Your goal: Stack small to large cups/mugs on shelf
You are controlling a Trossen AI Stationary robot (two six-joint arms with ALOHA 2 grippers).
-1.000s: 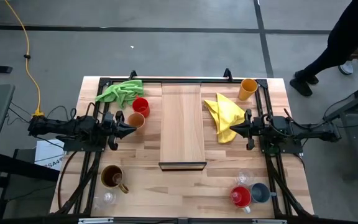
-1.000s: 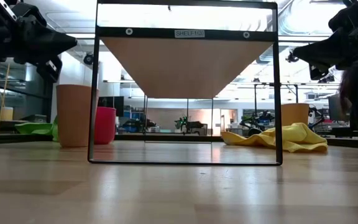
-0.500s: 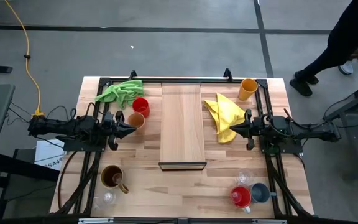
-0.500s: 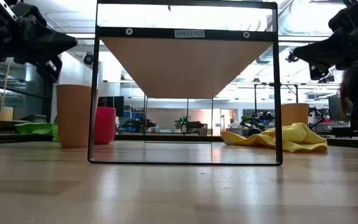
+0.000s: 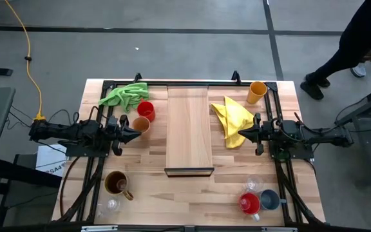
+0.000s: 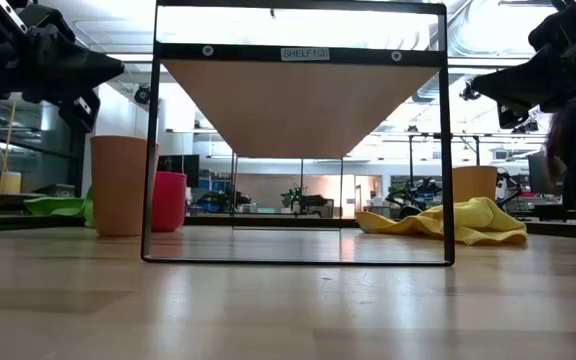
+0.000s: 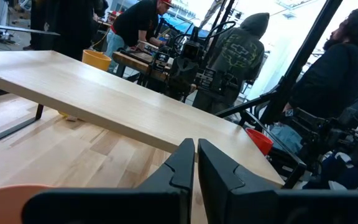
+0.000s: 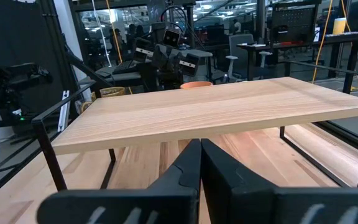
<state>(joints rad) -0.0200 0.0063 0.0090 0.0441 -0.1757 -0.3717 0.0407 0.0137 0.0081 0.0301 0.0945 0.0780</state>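
Observation:
The shelf (image 5: 189, 129), a long light-wood board on a dark frame, stands mid-table. Left of it are a peach tumbler (image 5: 141, 124) and a red tumbler (image 5: 145, 109). An orange tumbler (image 5: 257, 91) stands at the far right. Near the front left are a brown mug (image 5: 116, 183) and a clear glass (image 5: 112, 206). At the front right are a clear glass (image 5: 253, 185), a red mug (image 5: 249, 203) and a grey-blue mug (image 5: 269, 200). My left gripper (image 5: 137, 135) hangs shut beside the peach tumbler. My right gripper (image 5: 240, 133) hangs shut right of the shelf.
A green cloth (image 5: 124, 95) lies at the far left. A yellow cloth (image 5: 232, 119) lies right of the shelf, under my right gripper's tips. Black frame rails run along the table's left, right and far sides. A person (image 5: 359, 45) stands beyond the far right corner.

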